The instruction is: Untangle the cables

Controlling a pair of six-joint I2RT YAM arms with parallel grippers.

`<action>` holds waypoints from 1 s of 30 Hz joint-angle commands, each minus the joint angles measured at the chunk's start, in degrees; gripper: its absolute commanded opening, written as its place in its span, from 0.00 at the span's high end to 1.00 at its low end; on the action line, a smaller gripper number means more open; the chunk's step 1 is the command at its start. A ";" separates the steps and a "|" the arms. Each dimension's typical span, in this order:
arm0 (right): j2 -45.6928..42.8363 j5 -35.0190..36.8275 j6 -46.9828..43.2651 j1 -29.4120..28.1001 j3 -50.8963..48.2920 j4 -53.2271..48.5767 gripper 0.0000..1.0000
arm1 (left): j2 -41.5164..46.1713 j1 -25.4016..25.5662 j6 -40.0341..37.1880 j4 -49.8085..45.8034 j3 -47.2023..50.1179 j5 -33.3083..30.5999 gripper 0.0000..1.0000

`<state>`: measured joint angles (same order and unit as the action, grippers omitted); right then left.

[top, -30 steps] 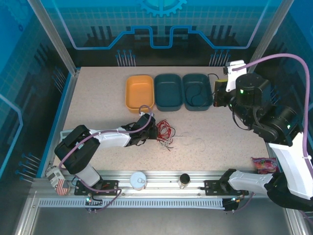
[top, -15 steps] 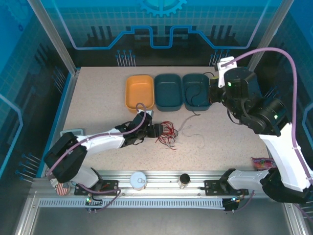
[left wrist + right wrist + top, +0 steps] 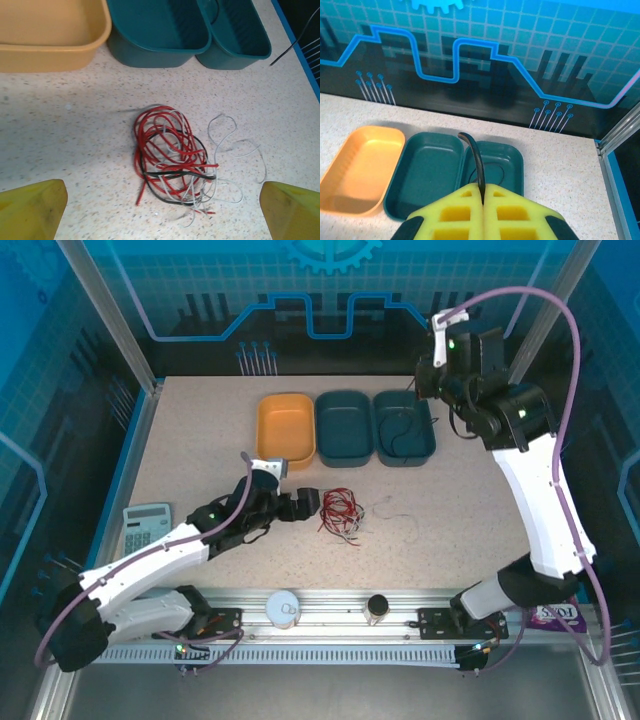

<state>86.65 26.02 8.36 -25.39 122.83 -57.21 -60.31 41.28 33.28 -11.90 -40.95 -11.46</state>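
Tangle of thin red, black and pale grey cables (image 3: 340, 512) lies on the speckled desk (image 3: 200, 440), near a row of three plastic tubs: one orange tub (image 3: 287, 428) and two teal tubs (image 3: 344, 427). The left end effector (image 3: 310, 503) is raised above the desk, left of the tangle, jaws spread wide and holding nothing. Its wrist view resolves what the overhead blurs: red loops crossed by a black strand and pale wires straggling rightward, between two yellow fingertips (image 3: 30, 207). The right end effector (image 3: 424, 380) hangs high above the rightmost teal tub. Its own view has the yellow pads (image 3: 455, 212) pressed together on a thin black cable (image 3: 479, 165). A black loop lies in the tub beneath. From overhead, a grey calculator (image 3: 147, 525) rests at the desk's left edge.
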 commanded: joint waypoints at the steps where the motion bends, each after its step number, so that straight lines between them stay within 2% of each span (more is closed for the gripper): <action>1: 2.85 -3.32 -1.45 3.19 4.00 2.50 1.00 | 3.33 -0.56 -1.71 -4.91 1.46 -4.03 0.01; 9: 8.14 -4.38 -1.98 8.35 3.52 6.86 1.00 | 7.78 -1.29 -1.31 -6.13 3.92 -5.20 0.01; 30: 16.52 -6.42 -4.70 11.76 -3.12 11.19 1.00 | 12.34 -2.05 0.11 -8.27 6.58 -7.87 0.01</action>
<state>101.34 21.10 4.80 -14.55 120.42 -48.29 -48.97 39.72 33.04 -18.76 -35.38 -17.80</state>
